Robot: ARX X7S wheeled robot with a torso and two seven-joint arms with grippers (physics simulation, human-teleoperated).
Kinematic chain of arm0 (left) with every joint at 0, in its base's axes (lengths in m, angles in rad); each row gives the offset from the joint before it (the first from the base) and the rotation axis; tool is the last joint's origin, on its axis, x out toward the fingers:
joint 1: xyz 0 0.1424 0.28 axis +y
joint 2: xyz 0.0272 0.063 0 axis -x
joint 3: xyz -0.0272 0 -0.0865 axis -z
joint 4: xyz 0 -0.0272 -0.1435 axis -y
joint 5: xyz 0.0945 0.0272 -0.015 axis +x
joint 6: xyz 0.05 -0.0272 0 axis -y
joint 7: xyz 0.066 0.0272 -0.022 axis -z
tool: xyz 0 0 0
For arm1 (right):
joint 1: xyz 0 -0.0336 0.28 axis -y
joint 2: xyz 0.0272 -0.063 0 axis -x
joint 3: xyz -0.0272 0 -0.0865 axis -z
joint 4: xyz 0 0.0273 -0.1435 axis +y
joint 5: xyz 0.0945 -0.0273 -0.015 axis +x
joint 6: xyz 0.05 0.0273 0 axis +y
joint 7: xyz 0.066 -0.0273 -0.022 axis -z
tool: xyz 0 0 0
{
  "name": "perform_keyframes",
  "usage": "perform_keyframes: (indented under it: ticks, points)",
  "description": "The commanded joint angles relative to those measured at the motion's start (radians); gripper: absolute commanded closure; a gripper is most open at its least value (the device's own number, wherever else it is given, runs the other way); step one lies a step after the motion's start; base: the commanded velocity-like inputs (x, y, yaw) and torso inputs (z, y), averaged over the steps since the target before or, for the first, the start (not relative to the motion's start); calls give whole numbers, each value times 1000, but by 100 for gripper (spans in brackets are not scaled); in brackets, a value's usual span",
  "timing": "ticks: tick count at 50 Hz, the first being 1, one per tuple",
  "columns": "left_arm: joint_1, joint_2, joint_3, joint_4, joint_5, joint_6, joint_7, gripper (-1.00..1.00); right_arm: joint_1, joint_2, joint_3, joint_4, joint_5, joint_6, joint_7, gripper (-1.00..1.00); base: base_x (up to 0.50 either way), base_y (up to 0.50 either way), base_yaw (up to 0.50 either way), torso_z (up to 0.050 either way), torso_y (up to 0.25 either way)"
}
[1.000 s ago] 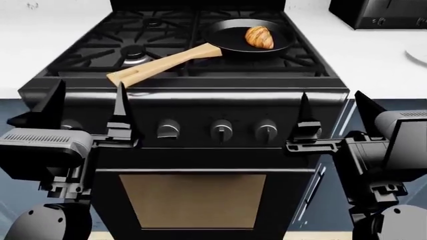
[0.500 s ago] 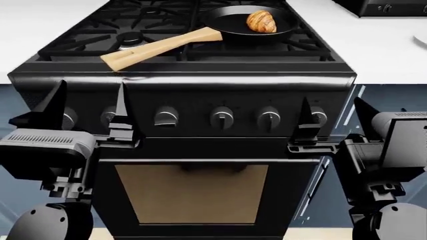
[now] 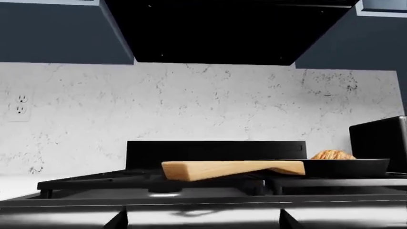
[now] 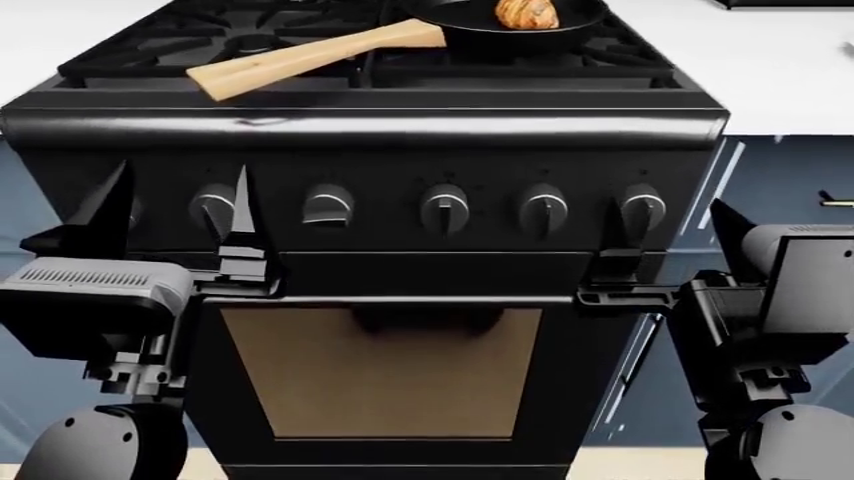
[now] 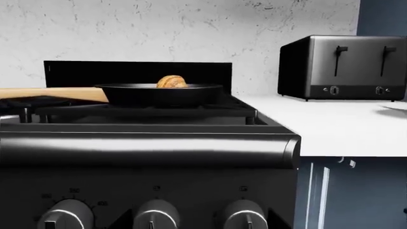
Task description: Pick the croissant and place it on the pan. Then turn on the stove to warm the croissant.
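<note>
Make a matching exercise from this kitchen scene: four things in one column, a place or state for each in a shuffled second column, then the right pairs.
Things:
1. croissant
2. pan
3. toaster
4. left gripper

Places or states:
A. on the white counter beside the stove
B. open, holding nothing, in front of the knobs
C. lying in the pan
D. on the grates, wooden handle pointing toward the front edge

Pairs: 1-C, 2-D, 3-A, 4-B

pan is chopped off by the top edge, and the knob markings look too blurry to read.
</note>
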Motion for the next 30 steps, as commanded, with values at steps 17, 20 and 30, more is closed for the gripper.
perform_keyframes:
  ticks: [17, 20, 30]
  points:
    - [0, -5, 5, -8, -9, 10, -4, -100, -1, 7, 9, -5, 6, 2, 11, -100, 0, 0, 0, -50, 0]
    - [0, -6, 6, -8, -9, 10, -5, -100, -1, 8, 10, -7, 5, 2, 12, -100, 0, 0, 0, -50, 0]
    - [7, -10, 12, -5, 2, 32, 0, -100, 0, 9, 12, -10, 5, 5, 16, -100, 0, 0, 0, -27, 0]
